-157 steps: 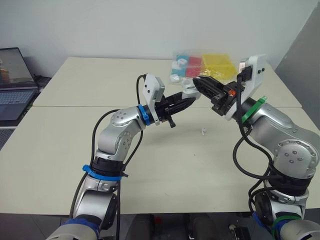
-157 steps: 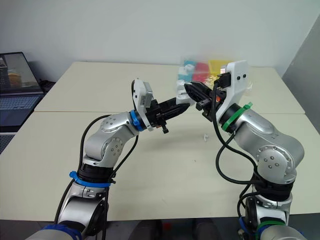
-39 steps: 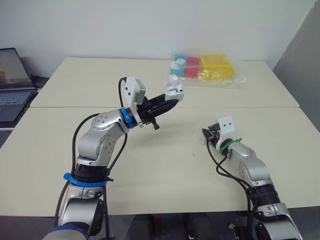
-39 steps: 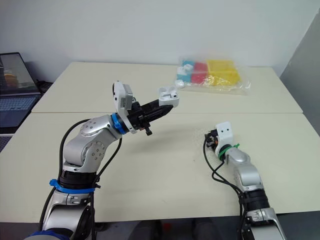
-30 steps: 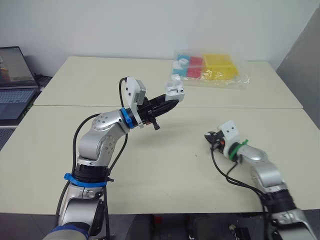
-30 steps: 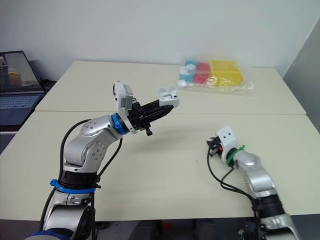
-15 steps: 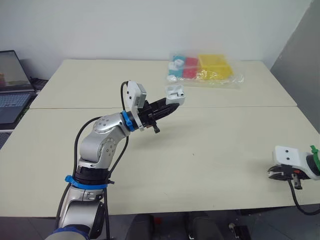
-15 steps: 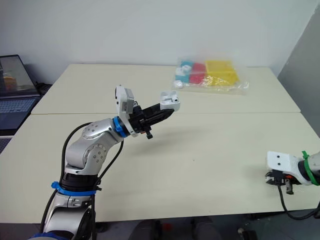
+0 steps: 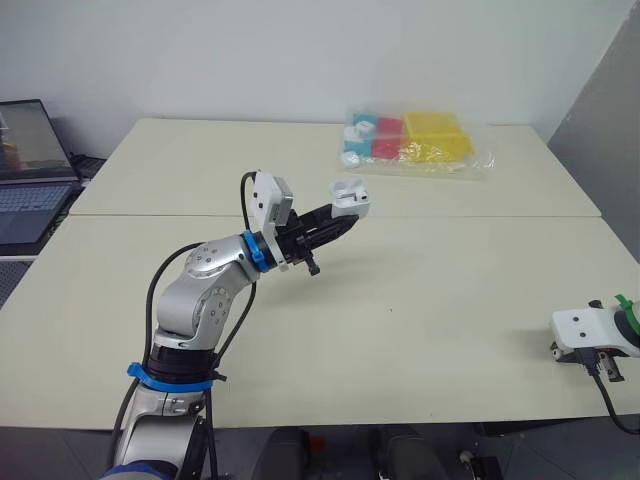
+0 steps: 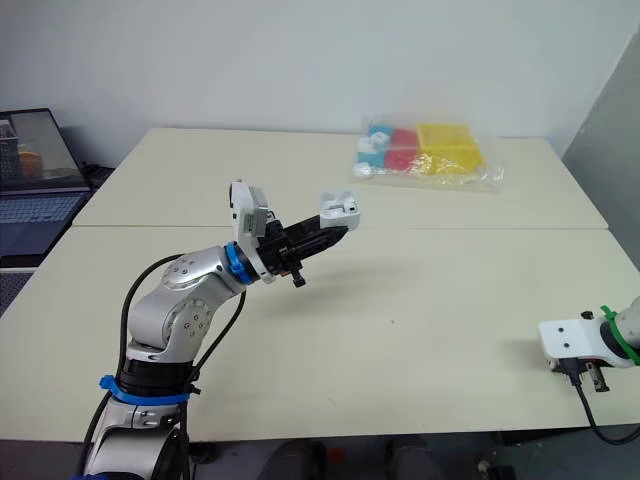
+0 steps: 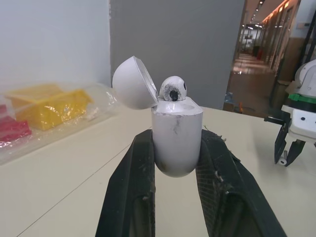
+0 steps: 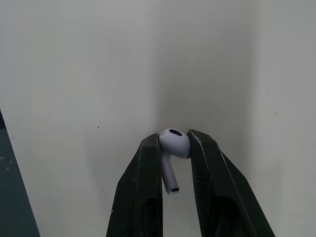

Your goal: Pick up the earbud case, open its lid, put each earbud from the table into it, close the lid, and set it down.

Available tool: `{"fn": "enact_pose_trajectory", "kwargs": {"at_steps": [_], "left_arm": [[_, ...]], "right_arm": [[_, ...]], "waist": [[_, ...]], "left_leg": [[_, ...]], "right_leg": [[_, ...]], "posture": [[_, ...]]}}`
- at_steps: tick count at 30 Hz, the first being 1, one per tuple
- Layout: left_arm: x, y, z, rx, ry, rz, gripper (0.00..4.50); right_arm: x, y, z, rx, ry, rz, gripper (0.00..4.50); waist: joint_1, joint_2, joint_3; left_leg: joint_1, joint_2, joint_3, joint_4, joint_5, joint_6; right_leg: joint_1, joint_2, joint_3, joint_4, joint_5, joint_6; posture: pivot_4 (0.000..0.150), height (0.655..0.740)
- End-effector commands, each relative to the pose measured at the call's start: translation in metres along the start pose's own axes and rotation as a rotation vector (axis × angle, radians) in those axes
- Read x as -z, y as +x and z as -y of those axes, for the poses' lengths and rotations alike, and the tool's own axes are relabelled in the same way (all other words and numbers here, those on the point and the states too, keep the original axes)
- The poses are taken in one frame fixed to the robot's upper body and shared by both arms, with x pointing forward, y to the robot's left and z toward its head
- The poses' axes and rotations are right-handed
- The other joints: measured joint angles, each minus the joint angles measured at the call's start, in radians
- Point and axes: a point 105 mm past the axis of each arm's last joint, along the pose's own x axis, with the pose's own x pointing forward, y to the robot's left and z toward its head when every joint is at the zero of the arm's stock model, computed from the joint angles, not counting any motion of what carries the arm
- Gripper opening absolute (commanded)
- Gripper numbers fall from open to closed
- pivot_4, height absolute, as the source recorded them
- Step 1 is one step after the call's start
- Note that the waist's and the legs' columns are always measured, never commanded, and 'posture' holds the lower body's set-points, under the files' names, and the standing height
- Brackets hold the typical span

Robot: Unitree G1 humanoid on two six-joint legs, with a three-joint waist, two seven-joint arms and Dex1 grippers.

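Wide desk (image 9: 450, 290) bare across mid-frame, open between the arms. Laptop (image 9: 30, 170) at far left edge; bag of coloured boxes (image 9: 415, 140) upper right, well apart. Centre frame, raised off the desk: left jaws clamped on earbud case (image 9: 350, 197), lid tipped open, one earbud (image 11: 172, 89) seated. Lower right edge, seemingly at the desk's rim: right jaws pinching the other earbud (image 12: 174, 143).
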Motion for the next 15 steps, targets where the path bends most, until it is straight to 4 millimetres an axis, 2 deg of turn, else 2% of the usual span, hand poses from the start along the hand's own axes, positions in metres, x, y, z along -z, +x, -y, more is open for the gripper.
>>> {"fn": "enact_pose_trajectory", "kwargs": {"at_steps": [1,8,10,11,15], "left_arm": [[-0.0132,0.0012,0.0039,0.013,0.030,0.035,0.74],[-0.0145,0.0017,0.0028,0.018,0.031,0.031,0.74],[-0.0146,0.0021,0.0033,0.020,0.029,0.030,0.74],[-0.0145,0.0028,0.0033,0.021,0.028,0.030,0.74],[-0.0146,0.0045,0.0033,0.022,0.029,0.031,0.74]], "right_arm": [[0.0015,0.0026,-0.0049,-0.031,0.014,0.000,0.42],[0.0034,0.0029,-0.0113,-0.056,0.073,0.010,0.42],[0.0013,0.0028,-0.0108,-0.047,0.091,0.022,1.16],[0.0004,0.0030,-0.0103,-0.042,0.097,0.026,1.39],[-0.0010,0.0028,-0.0103,-0.039,0.096,0.026,1.39]], "waist": [[0.002,0.000,0.000],[0.003,0.000,0.000],[0.003,0.000,0.000],[0.004,0.000,0.000],[0.003,0.000,0.000]], "left_leg": [[0.000,0.000,-0.001,0.000,0.000,0.000],[0.000,0.000,-0.001,0.000,0.000,0.000],[0.000,0.000,-0.002,0.000,0.000,0.000],[0.000,0.000,-0.002,-0.001,0.000,0.000],[0.000,0.000,-0.002,0.000,0.000,0.000]], "right_leg": [[0.000,0.000,-0.001,0.000,0.000,0.000],[0.000,0.000,-0.001,0.000,0.000,0.001],[0.000,0.000,-0.001,0.000,0.001,0.001],[0.000,0.000,-0.002,0.000,0.001,0.002],[0.000,0.000,-0.002,0.000,0.001,0.003]], "posture": [[0.150,0.7400],[0.150,0.7400],[0.150,0.7400],[0.150,0.7400],[0.150,0.7400]]}}
